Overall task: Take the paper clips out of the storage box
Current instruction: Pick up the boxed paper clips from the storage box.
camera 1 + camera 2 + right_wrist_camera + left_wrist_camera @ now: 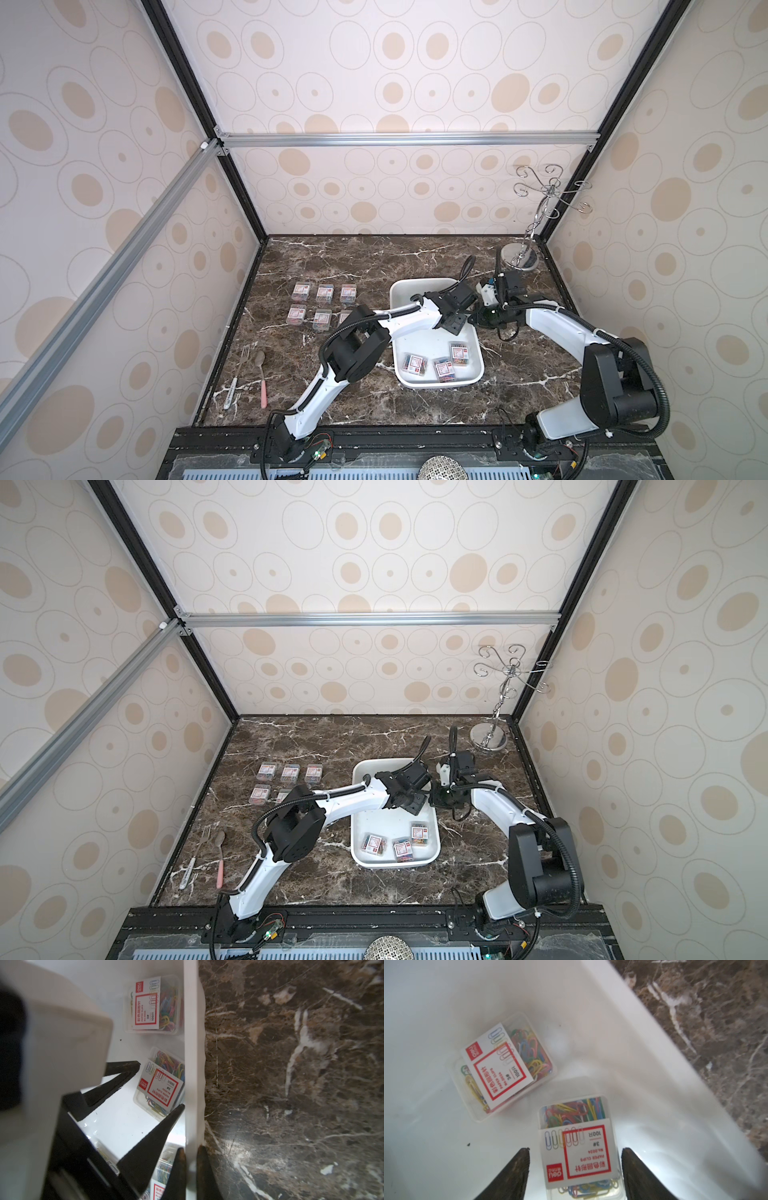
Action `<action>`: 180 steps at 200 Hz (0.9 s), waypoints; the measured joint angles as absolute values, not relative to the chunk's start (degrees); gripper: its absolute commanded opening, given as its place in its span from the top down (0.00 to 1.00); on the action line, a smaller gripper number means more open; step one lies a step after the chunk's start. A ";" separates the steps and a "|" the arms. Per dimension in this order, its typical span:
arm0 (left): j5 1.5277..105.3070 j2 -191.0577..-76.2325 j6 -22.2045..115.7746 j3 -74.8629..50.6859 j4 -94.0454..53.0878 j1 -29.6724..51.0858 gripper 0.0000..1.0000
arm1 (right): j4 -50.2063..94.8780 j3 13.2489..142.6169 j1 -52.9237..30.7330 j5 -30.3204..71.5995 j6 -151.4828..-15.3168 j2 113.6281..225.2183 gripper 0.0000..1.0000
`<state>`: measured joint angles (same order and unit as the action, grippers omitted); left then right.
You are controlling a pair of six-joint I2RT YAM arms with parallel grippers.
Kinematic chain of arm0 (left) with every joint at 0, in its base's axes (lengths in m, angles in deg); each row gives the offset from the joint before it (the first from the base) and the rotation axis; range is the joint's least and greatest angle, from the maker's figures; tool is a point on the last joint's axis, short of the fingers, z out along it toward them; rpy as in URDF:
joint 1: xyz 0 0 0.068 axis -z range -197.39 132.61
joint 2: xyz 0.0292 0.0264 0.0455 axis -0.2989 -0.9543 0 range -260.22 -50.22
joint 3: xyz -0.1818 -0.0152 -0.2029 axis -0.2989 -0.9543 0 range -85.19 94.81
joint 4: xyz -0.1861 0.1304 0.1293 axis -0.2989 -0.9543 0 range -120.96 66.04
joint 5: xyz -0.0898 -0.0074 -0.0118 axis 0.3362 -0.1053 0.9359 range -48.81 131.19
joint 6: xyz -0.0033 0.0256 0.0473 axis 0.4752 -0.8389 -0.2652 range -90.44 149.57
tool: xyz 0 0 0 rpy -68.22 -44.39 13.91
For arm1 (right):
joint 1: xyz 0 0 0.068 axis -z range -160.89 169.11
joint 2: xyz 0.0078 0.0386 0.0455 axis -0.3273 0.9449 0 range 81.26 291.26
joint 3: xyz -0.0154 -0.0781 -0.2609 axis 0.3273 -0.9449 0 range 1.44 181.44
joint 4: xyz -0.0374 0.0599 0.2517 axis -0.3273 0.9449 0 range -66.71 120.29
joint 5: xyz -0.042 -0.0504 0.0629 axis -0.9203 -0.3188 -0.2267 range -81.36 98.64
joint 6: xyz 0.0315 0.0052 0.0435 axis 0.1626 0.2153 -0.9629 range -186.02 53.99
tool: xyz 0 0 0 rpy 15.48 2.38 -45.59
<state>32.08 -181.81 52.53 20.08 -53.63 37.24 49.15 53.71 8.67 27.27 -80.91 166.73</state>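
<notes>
The white storage box [400, 291] sits mid-table. Three paper clips boxes [415, 363] show in its near end in both top views. Several more paper clips boxes [324, 293] lie in rows on the marble to the left. My left gripper [575, 1149] is open inside the storage box, its fingers either side of one paper clips box [577, 1147], with a gap on one side. A second paper clips box [502, 1064] lies beyond it. My right gripper [190, 1148] is shut on the storage box's right rim [192, 1064].
A fork [245, 353] and a pink-handled spoon [261, 365] lie at the near left. A chrome hook stand [519, 257] rises at the far right corner. Patterned walls enclose the table.
</notes>
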 measured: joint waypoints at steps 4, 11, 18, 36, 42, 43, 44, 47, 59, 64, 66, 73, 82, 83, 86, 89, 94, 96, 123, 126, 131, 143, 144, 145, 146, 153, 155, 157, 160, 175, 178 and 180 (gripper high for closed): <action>31.87 -181.83 52.55 20.08 -53.74 37.24 0.34 | 49.15 53.71 8.67 27.27 -80.91 166.73 0.93; 31.58 -181.83 52.53 20.08 -53.94 37.24 0.35 | 49.15 53.71 8.67 27.27 -80.91 166.73 0.93; 31.34 -181.83 52.50 20.08 -54.11 37.24 0.35 | 49.15 53.71 8.67 27.27 -80.91 166.73 0.93; 30.64 -181.83 52.48 20.08 -54.37 37.22 0.36 | 49.15 53.71 8.67 27.27 -80.91 166.73 0.93; 30.55 -181.83 52.48 20.08 -54.46 37.20 0.36 | 49.15 53.71 8.67 27.27 -80.91 166.73 0.93; 30.53 -181.83 52.48 20.08 -54.48 37.17 0.36 | 49.15 53.71 8.67 27.27 -80.91 166.73 0.93; 30.53 -181.83 52.48 20.08 -54.51 37.17 0.36 | 49.15 53.71 8.67 27.27 -80.91 166.73 0.93; 30.51 -181.83 52.46 20.08 -54.53 37.13 0.36 | 49.15 53.71 8.69 27.27 -80.91 166.73 0.93; 30.55 -181.83 52.26 20.08 -54.53 37.00 0.35 | 49.15 53.71 8.67 27.27 -80.89 166.73 0.93; 30.58 -181.83 52.20 20.08 -54.53 36.96 0.34 | 49.15 53.71 8.67 27.27 -80.89 166.73 0.93; 30.58 -181.83 52.18 20.08 -54.51 36.91 0.34 | 49.15 53.71 8.67 27.27 -80.89 166.73 0.93; 30.64 -181.83 52.00 20.08 -54.53 36.87 0.33 | 49.15 53.71 8.69 27.27 -80.89 166.73 0.93; 30.75 -181.85 51.80 20.23 -54.70 36.82 0.33 | 49.15 53.71 8.67 27.27 -80.89 166.73 0.93; 30.77 -181.85 51.78 20.23 -54.72 36.82 0.33 | 49.15 53.74 8.67 27.27 -80.87 166.73 0.93; 30.77 -181.89 51.74 20.34 -54.86 36.80 0.33 | 49.15 53.74 8.67 27.27 -80.87 166.73 0.93; 30.77 -181.96 51.70 20.52 -54.99 36.78 0.32 | 49.15 53.74 8.67 27.27 -80.85 166.73 0.93; 30.77 -182.05 51.65 20.85 -55.16 36.78 0.33 | 49.15 53.74 8.67 27.27 -80.82 166.73 0.93; 30.77 -182.09 51.63 21.00 -55.21 36.78 0.32 | 49.15 53.74 8.69 27.27 -80.80 166.73 0.93; 30.75 -182.90 51.50 22.90 -55.60 36.71 0.32 | 49.18 53.74 8.67 27.27 -80.74 166.73 0.93; 30.73 -183.03 51.48 23.10 -55.71 36.71 0.32 | 49.18 53.74 8.67 27.27 -80.74 166.73 0.93; 30.71 -183.18 51.43 23.34 -55.77 36.71 0.32 | 49.18 53.74 8.67 27.27 -80.74 166.73 0.93; 30.62 -183.69 51.37 24.04 -56.15 36.71 0.32 | 49.18 53.74 8.67 27.27 -80.74 166.73 0.93; 30.60 -183.71 51.37 24.06 -56.17 36.71 0.32 | 49.18 53.74 8.67 27.27 -80.74 166.73 0.93; 30.60 -183.75 51.37 24.10 -56.17 36.71 0.32 | 49.18 53.74 8.69 27.27 -80.74 166.73 0.93; 30.60 -183.77 51.37 24.12 -56.19 36.71 0.32 | 49.18 53.74 8.67 27.27 -80.74 166.73 0.93; 30.55 -183.99 51.35 24.30 -56.25 36.71 0.33 | 49.18 53.74 8.67 27.27 -80.74 166.73 0.93; 30.58 -184.04 51.35 24.34 -56.28 36.71 0.33 | 49.18 53.74 8.67 27.27 -80.74 166.73 0.93; 30.55 -184.10 51.32 24.36 -56.32 36.71 0.33 | 49.18 53.74 8.67 27.27 -80.74 166.73 0.93; 30.55 -184.19 51.32 24.45 -56.36 36.71 0.33 | 49.18 53.74 8.67 27.27 -80.74 166.73 0.93; 30.55 -184.65 51.17 24.69 -56.45 36.71 0.33 | 49.18 53.74 8.67 27.25 -80.74 166.73 0.93; 30.55 -184.71 51.17 24.71 -56.45 36.71 0.33 | 49.18 53.74 8.67 27.25 -80.74 166.73 0.93; 30.55 -184.71 51.15 24.74 -56.47 36.71 0.34 | 49.18 53.74 8.67 27.25 -80.74 166.73 0.93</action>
